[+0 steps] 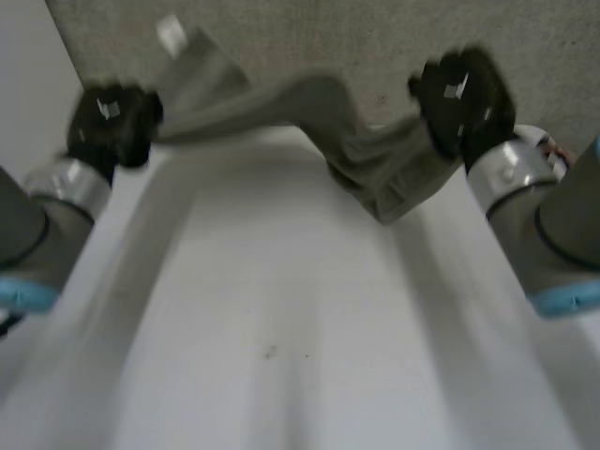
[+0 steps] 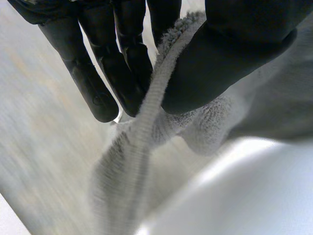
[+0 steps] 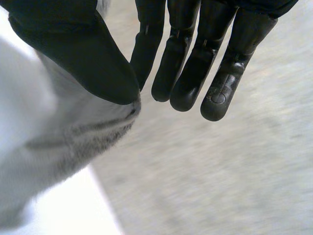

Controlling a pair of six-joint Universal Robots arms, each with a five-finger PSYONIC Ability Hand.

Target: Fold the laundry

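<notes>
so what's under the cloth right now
The cloth, pinched by the left hand and right hand, hangs above the white table at its far edge. Bare tabletop shows beneath it; its drooping fold hides a bit of that edge.

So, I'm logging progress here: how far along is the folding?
Nothing looks folded yet. The grey towel is held up, rumpled, at the far end of the white table. In hand: the left hand pinches its hemmed edge against the thumb, and the right hand pinches the other end. Left: laying it flat and every fold.
</notes>
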